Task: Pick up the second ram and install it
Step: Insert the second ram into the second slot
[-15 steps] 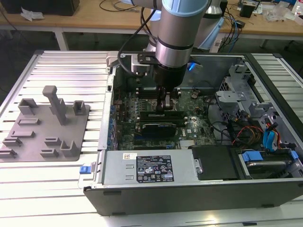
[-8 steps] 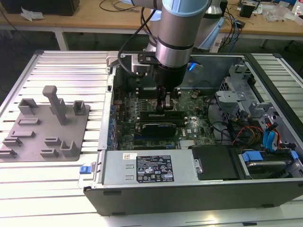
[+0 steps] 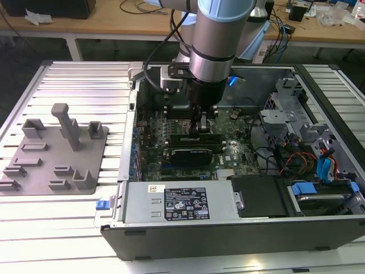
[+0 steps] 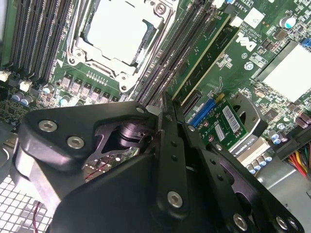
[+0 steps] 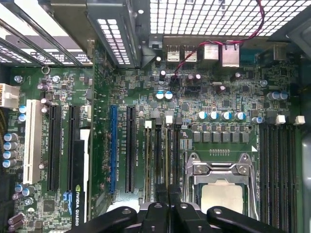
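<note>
CPU socket (image 4: pixel 116 34) as datum: memory slot banks (image 4: pixel 34 43) flank it on two opposite sides; two ram sticks (image 4: pixel 201 60) stand in the bank between socket and expansion card (image 3: pixel 194 153), gripper (image 4: pixel 163 103) over that bank's middle. In the exterior view, power supply (image 3: pixel 182 202) lies nearer the camera than the socket, drive bays (image 3: pixel 319 165) to the exterior view's right of it, fixture tray (image 3: pixel 54 151) to the exterior view's left, outside the case (image 3: pixel 228 240)

Likely a robotics lab: opened computer case (image 3: pixel 228 242), cable-strewn workbench (image 3: pixel 85 25) behind
</note>
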Robot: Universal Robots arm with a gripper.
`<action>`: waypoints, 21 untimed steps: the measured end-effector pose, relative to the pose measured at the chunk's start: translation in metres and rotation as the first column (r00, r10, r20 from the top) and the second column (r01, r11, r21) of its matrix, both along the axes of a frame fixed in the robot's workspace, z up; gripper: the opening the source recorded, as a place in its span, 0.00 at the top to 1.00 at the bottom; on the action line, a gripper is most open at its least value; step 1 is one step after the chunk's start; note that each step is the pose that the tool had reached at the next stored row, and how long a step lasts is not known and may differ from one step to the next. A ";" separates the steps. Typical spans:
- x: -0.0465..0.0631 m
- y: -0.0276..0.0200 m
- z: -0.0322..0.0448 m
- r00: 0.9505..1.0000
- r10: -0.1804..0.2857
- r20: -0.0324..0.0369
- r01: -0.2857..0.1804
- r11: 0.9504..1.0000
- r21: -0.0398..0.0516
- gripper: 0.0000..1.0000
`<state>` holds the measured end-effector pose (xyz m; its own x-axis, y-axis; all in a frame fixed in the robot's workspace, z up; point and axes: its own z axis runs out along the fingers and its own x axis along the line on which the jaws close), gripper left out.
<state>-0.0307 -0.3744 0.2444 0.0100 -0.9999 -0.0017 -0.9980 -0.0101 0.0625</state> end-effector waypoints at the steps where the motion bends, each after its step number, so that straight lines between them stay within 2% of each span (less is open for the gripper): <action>1: 0.000 0.0000 -0.0002 1.000 0.000 0.000 0.000 1.000 0.000 0.91; 8: -0.002 0.0000 -0.0028 1.000 -0.010 0.000 0.010 1.000 0.000 0.91; 11: -0.004 0.0001 -0.0037 1.000 -0.012 0.007 0.012 1.000 0.001 0.91; 13: -0.004 0.0001 -0.0037 1.000 -0.014 0.009 0.014 1.000 0.001 0.91; 21: -0.004 0.0001 -0.0037 1.000 -0.014 0.010 0.014 1.000 0.001 0.91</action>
<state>-0.0346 -0.3743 0.2407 -0.0038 -1.0000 -0.0024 -0.9986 0.0037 0.0526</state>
